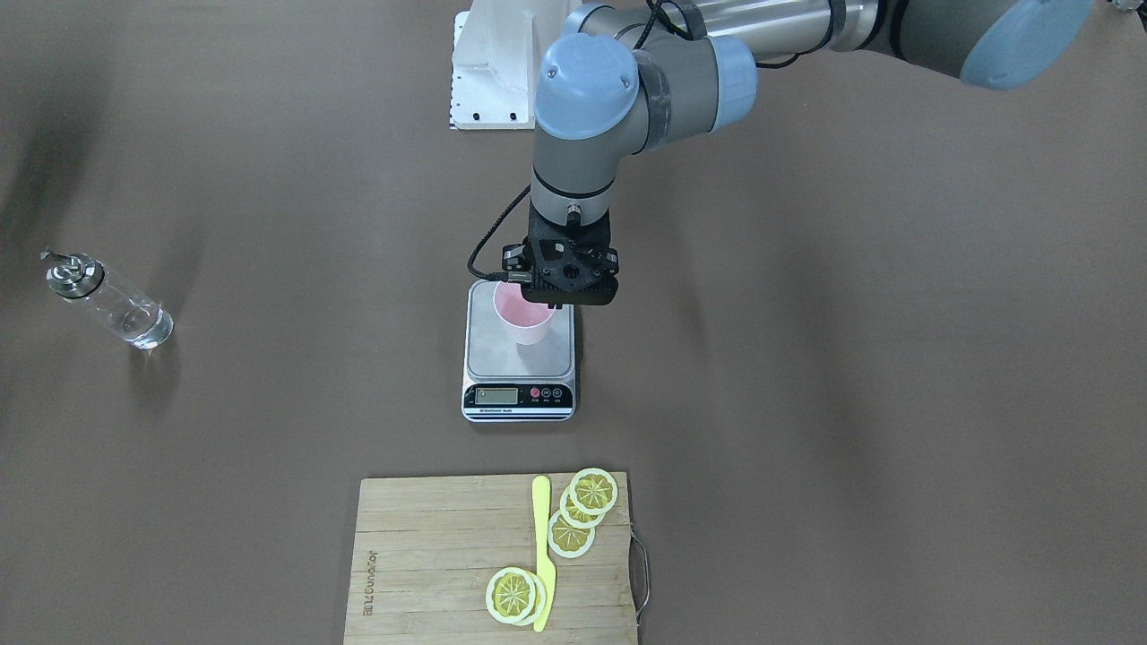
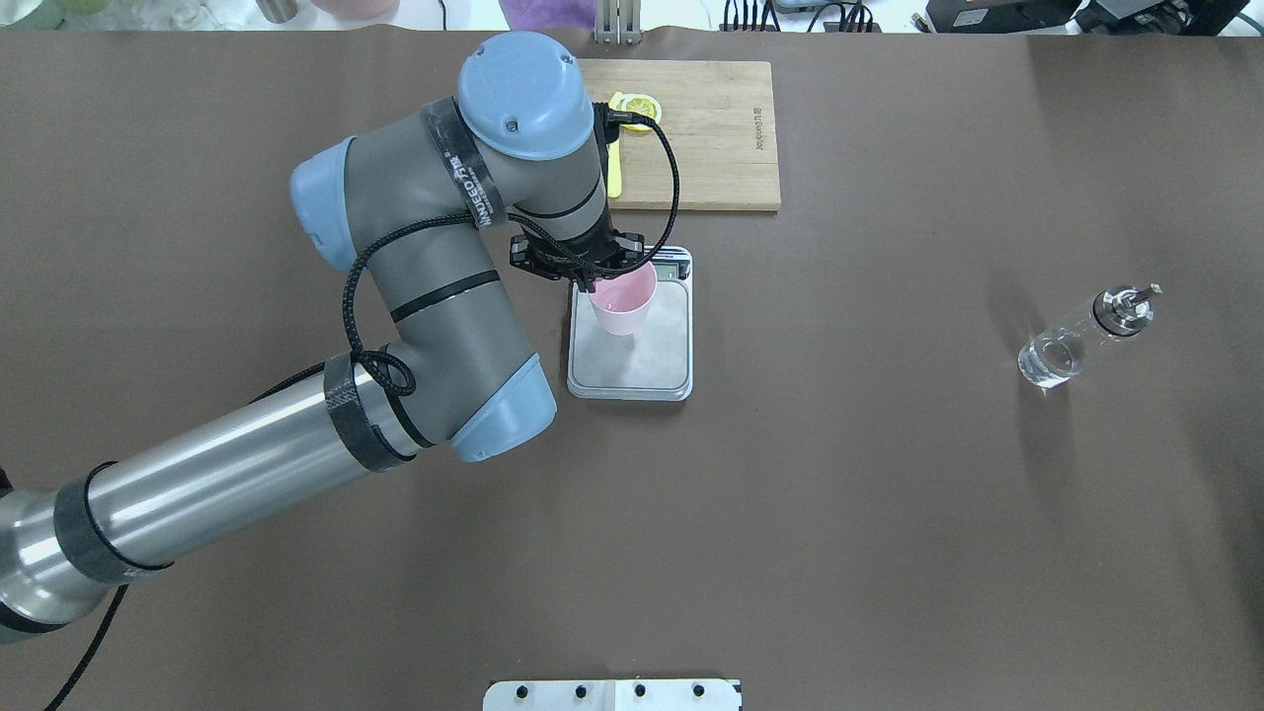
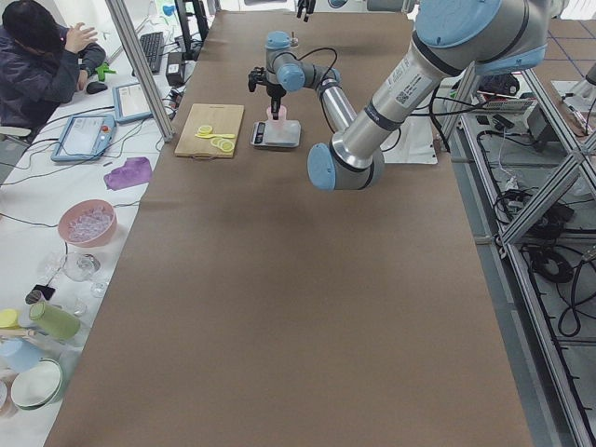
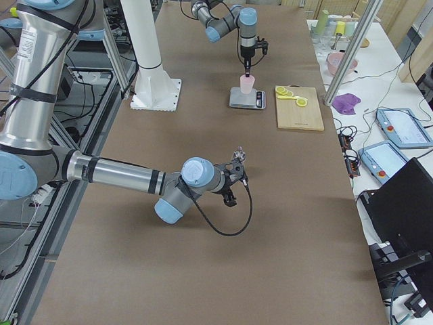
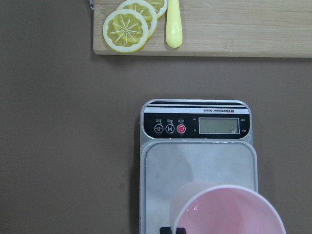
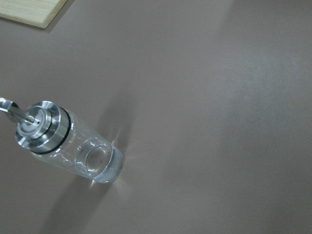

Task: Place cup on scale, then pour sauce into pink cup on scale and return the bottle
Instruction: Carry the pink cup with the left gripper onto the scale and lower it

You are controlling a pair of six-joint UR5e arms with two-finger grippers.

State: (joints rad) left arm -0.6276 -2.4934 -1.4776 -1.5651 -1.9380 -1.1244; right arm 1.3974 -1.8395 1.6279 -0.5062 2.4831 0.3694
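Pinched at its rim by left fingers (image 5: 167,230), cup (image 1: 522,315) upright on scale (image 1: 518,358); bottle (image 1: 116,305) standing well away, nearest right fingers (image 4: 235,169), spread impossible to tell.

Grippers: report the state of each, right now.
Left gripper: jaws closed on the rim of the cup, over the scale.
Right gripper: cannot be told; nothing touches the bottle.

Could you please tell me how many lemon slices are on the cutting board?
5. Three lemon slices overlap at the cutting board's corner nearest the scale; two more overlap beside the yellow utensil, farther from the robot. Overlaps may hide others.
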